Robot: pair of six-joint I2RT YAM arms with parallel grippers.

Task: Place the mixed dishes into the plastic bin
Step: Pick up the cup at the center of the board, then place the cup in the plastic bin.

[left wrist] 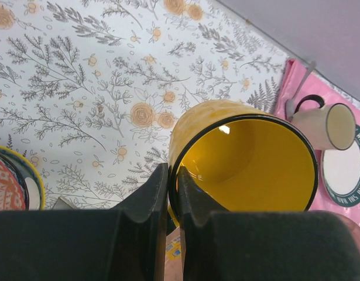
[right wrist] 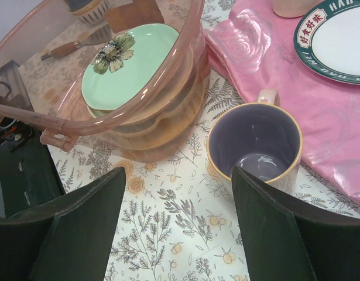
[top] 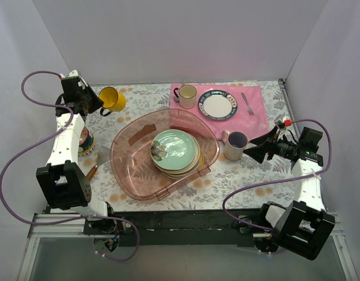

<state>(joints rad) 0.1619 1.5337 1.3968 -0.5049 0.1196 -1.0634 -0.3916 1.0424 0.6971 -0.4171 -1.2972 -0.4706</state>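
Note:
My left gripper [top: 99,105] is shut on the rim of the yellow mug [top: 113,98] at the far left; in the left wrist view its fingers [left wrist: 194,199] pinch the mug [left wrist: 244,158] wall. The pink plastic bin [top: 128,165] holds a stack of plates with the mint-green plate [top: 175,146] on top, also seen in the right wrist view [right wrist: 136,64]. My right gripper [top: 253,149] is open, just right of the grey mug with dark-blue inside [top: 235,144], which shows in the right wrist view [right wrist: 256,143]. The patterned bowl [top: 86,141] sits under my left arm.
A pink cloth [top: 256,114] at the back right carries a blue-rimmed white plate [top: 216,105], a cream mug [top: 187,96] and a fork [top: 247,103]. A spatula [top: 96,164] lies left of the bin.

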